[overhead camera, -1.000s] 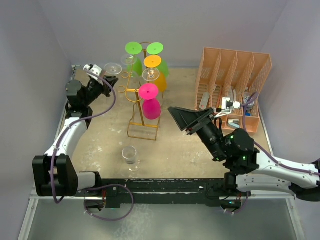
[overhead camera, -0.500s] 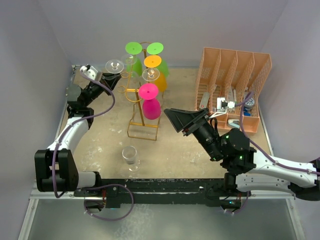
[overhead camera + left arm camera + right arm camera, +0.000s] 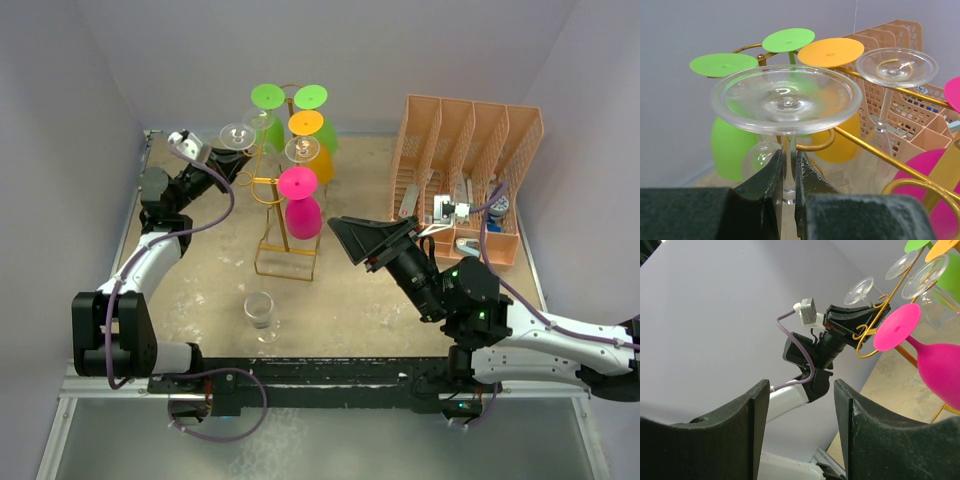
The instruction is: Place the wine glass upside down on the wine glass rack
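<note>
My left gripper [image 3: 226, 161] is shut on the stem of a clear wine glass [image 3: 238, 135], held upside down with its round foot on top, at the left side of the gold wire rack [image 3: 283, 205]. In the left wrist view the stem [image 3: 788, 167] sits pinched between the dark fingers [image 3: 765, 185], the foot [image 3: 786, 98] above them, a curled gold hook [image 3: 816, 146] just behind. The rack holds green, orange, pink and clear glasses upside down. My right gripper [image 3: 362, 240] is open and empty, raised right of the rack; the held glass also shows in its wrist view [image 3: 860, 291].
A second clear glass [image 3: 260, 312] stands upright on the table near the front edge. A peach plastic mesh organizer [image 3: 465, 175] with small items stands at the back right. Grey walls close in the left and back sides.
My left gripper has carried the clear glass slightly to the right, at the rack's left side. The right arm shifted slightly left, then held still.
</note>
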